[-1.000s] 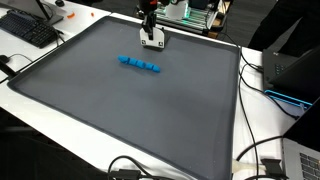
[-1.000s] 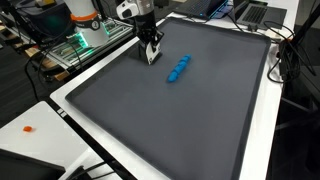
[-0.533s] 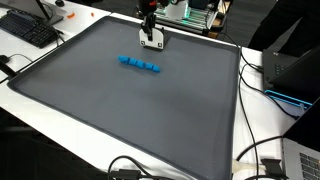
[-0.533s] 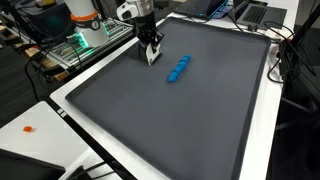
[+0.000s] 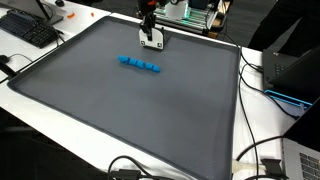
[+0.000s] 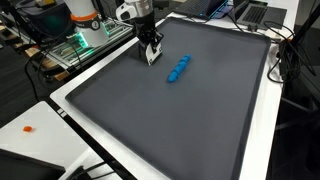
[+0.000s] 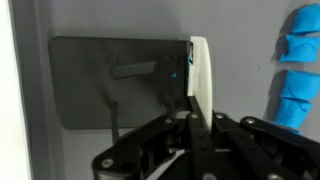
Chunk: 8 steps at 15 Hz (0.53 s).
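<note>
My gripper [image 5: 151, 36] hangs low over the far edge of a large dark grey mat [image 5: 130, 115], seen in both exterior views [image 6: 149, 48]. It is shut on a thin white flat piece [image 7: 200, 70], held upright on its edge between the jaws [image 7: 190, 122]. The white piece also shows below the fingers in the exterior views [image 5: 153, 43] [image 6: 152, 58], close to or touching the mat. A row of blue blocks [image 5: 139, 65] [image 6: 179, 69] lies on the mat a short way from the gripper, and shows at the right edge of the wrist view [image 7: 300, 70].
The mat [image 6: 190, 120] lies on a white table. A keyboard [image 5: 30, 28], a laptop [image 5: 295, 70], cables [image 5: 255, 160] and an electronics rack with green light [image 6: 85, 42] stand around it. A small orange item [image 6: 29, 128] lies on the table edge.
</note>
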Each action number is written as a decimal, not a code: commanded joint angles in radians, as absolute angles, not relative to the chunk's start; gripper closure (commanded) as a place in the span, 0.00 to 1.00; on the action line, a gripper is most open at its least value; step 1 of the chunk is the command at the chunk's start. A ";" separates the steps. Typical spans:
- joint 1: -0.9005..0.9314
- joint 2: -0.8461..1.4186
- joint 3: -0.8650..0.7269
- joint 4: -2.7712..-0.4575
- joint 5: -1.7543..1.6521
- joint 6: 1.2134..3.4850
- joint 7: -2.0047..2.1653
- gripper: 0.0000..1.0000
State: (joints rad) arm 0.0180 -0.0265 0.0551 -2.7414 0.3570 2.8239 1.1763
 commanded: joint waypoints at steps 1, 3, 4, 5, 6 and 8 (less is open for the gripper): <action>0.022 -0.005 0.047 -2.751 0.358 2.815 1.150 0.99; 0.019 -0.008 0.047 -2.750 0.327 2.810 1.150 0.71; 0.017 -0.016 0.046 -2.747 0.313 2.804 1.145 0.70; 0.011 -0.016 0.042 -2.742 0.268 2.796 1.168 0.64; 0.006 -0.031 0.037 -2.743 0.224 2.787 1.185 0.57; -0.006 -0.070 0.027 -2.745 0.136 2.761 1.215 0.41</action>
